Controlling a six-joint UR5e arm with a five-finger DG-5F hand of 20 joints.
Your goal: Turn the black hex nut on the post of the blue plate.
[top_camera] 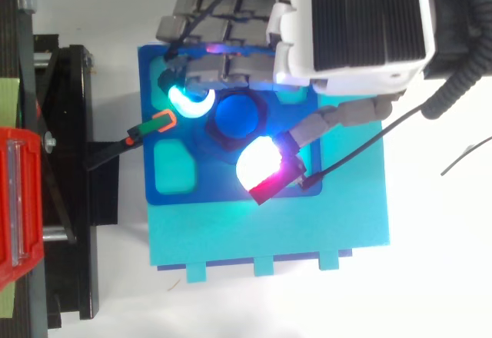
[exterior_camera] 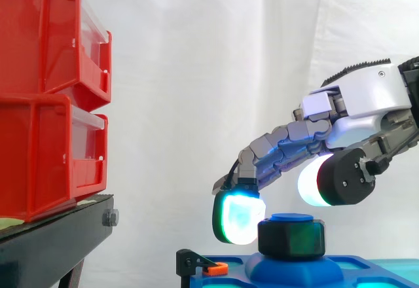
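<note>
hand: the hand (exterior_camera: 366, 98) is open above the black hex nut (exterior_camera: 291, 238), not grasping it. in the side view the cyan-green fingertip pad (exterior_camera: 239, 217) is near the nut's left face. the white thumb pad (exterior_camera: 313, 180) is held higher, seemingly not seated on a flat.
nut: it is carried upright on the blue post (top_camera: 234, 117) near the middle of the blue plate (top_camera: 151, 65), with the post's cap showing above it.
step in hand: no grip is judged to be under way for the turn.
done well: the thumb pad is best lowered onto the flat opposite the fingertip pad, so that 2 opposed faces are pinched before any twist. the twist is best kept about the post's axis, with no sideways push.
risk: with 1 pad alone, slip off a corner is likely, and the plate could be dragged on the teal base plate (top_camera: 307, 230).
in the way: an orange clip (top_camera: 163, 121) on a black bracket is set at the plate's left edge, just beside the fingertip pad. it could be knocked by a wide sweep.
further off: 2 red bins (exterior_camera: 39, 91) are stacked on a black stand (exterior_camera: 52, 235), well apart, and no hindrance is expected from them.
</note>
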